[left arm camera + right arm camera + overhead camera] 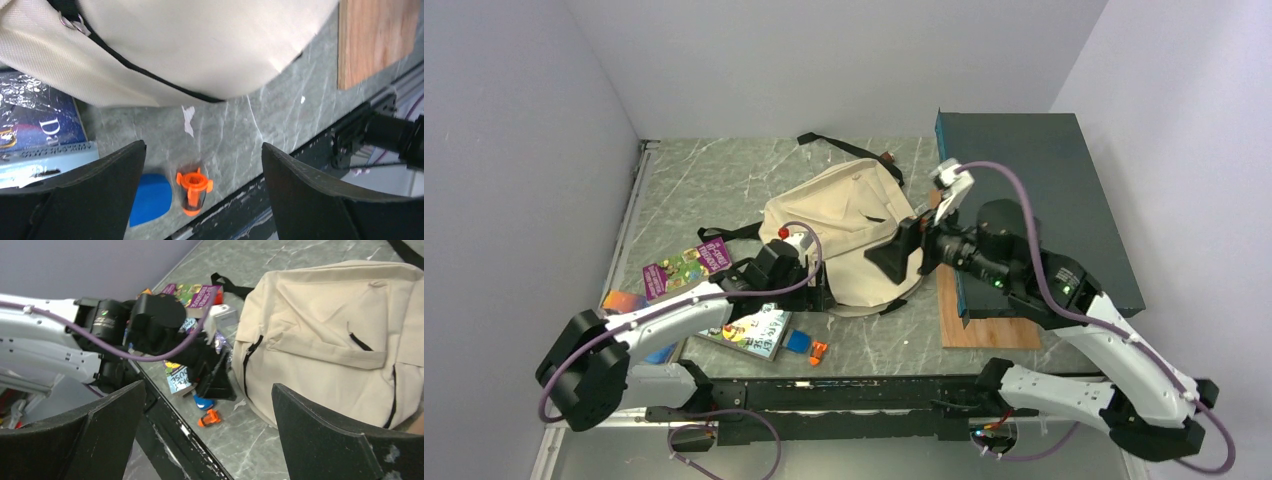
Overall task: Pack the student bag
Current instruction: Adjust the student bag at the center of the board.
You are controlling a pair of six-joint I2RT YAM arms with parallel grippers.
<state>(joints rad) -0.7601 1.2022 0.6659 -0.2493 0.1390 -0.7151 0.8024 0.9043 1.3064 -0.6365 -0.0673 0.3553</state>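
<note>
Left claw agape beside bag

White arms, purple cables, black pincer fingers.

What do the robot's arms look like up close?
The left arm and right arm have smooth white shells and chunky black joints. A purple cable loops along each. Each end effector has two wide black wedge-shaped fingers. Tiny green lights glow on the right arm.

One bag, one box, one board, at least three books.
</note>
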